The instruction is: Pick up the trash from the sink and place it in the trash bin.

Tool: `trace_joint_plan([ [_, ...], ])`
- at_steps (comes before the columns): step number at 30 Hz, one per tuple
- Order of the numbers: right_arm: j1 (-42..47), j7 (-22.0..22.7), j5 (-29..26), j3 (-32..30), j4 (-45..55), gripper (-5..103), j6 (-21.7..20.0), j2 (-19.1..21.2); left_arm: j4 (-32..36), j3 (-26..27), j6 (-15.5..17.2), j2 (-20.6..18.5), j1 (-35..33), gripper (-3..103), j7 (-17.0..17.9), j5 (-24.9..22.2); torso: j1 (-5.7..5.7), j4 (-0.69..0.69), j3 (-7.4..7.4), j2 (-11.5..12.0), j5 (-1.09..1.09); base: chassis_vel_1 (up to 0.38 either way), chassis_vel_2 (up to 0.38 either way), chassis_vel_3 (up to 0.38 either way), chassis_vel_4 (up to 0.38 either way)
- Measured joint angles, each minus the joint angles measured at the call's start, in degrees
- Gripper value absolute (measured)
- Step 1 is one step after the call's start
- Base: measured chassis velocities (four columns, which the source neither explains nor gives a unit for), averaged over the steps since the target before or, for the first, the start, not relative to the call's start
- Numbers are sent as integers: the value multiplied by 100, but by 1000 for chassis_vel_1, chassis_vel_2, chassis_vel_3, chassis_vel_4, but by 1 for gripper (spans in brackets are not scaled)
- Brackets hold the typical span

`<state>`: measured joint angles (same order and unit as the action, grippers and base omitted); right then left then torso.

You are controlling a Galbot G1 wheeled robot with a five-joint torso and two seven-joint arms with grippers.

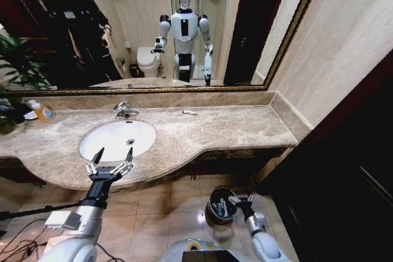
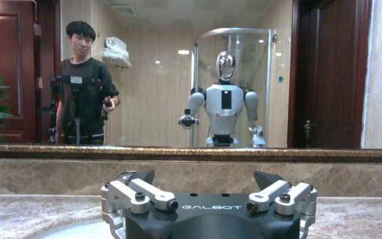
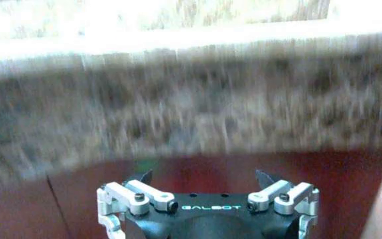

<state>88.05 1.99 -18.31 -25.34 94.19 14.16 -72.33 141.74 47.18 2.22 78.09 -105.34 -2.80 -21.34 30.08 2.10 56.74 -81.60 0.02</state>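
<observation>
The white oval sink [image 1: 116, 138] is set in the beige marble counter, with its chrome faucet [image 1: 124, 111] behind it. My left gripper [image 1: 115, 153] hovers open over the basin's front rim, and in the left wrist view my left gripper [image 2: 204, 179] has its fingers spread above the sink [image 2: 78, 230]. A small white piece of trash [image 1: 190, 112] lies on the counter right of the faucet. On the floor stands the dark trash bin [image 1: 216, 196] with white trash [image 1: 222, 209] inside. My right gripper [image 1: 238, 199] is open at the bin's right rim. In the right wrist view my right gripper [image 3: 204, 178] faces the counter's edge.
A clear bottle of orange liquid [image 1: 42, 111] stands at the counter's far left beside a plant [image 1: 15, 65]. The mirror [image 1: 153, 29] backs the counter. A dark wall panel [image 1: 344, 170] closes the right side. Cables [image 1: 24, 237] lie on the tiled floor at the left.
</observation>
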Motion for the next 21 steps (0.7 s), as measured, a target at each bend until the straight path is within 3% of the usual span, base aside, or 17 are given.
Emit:
trace_joint_plan([
  [5, 206, 94, 48, -148, 1394, 100, -516, 189, 0, -1, 0, 0, 0, 100, -1, 0, 0, -1, 0, 0, 0, 0, 0, 0, 0],
  [10, -138, 16, -77, -148, 2068, 100, -1008, 482, 0, 0, 0, 0, 0, 100, 0, 0, 0, 1, 0, 0, -2, 0, 0, 0, 0],
  [13, -389, -88, -248, -101, 2142, 100, -1244, 631, 0, 0, 0, 0, 0, 100, 0, 0, 0, 1, 0, 0, -2, 0, 0, 0, 0],
  [16, -1166, -583, -651, 62, 1933, 100, -1621, 1044, 0, 0, 0, 0, 0, 100, 0, 0, 0, 1, 1, 0, -1, 0, 0, 0, 0],
  [21, -2180, -1020, -802, 395, 1154, 100, -1682, 1368, 0, 0, 0, 0, 0, 100, 0, 0, 1, 1, 1, 0, -1, 0, 0, 0, 0],
])
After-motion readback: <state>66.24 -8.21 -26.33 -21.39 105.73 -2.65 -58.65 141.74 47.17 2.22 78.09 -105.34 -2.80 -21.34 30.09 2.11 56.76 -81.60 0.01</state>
